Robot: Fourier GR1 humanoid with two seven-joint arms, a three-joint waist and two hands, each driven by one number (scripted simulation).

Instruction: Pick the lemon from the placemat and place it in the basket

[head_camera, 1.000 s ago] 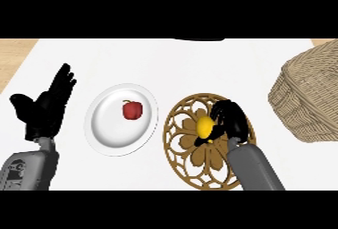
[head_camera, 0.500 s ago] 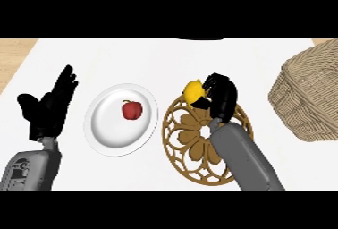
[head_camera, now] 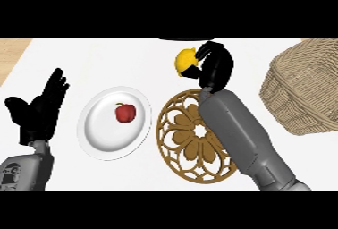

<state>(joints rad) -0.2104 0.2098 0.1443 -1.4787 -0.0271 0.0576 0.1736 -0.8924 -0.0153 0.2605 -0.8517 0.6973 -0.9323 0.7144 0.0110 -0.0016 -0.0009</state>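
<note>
We see a white plate (head_camera: 99, 138) with a red fruit (head_camera: 125, 112) left of the brown placemat (head_camera: 191, 154), the wicker basket (head_camera: 303, 94) well off right, our right hand (head_camera: 217, 67) curled round the yellow lemon (head_camera: 185, 61) just past the placemat's far edge, and our left hand (head_camera: 40, 112) resting open at left.

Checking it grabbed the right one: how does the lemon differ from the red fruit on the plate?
The lemon is yellow, the red fruit red. The lemon sits in the right hand's curled fingers, beyond the placemat; the red fruit lies untouched on the white plate. Fingers hide part of the lemon; the red fruit shows whole. Both are small and left of the basket.
</note>
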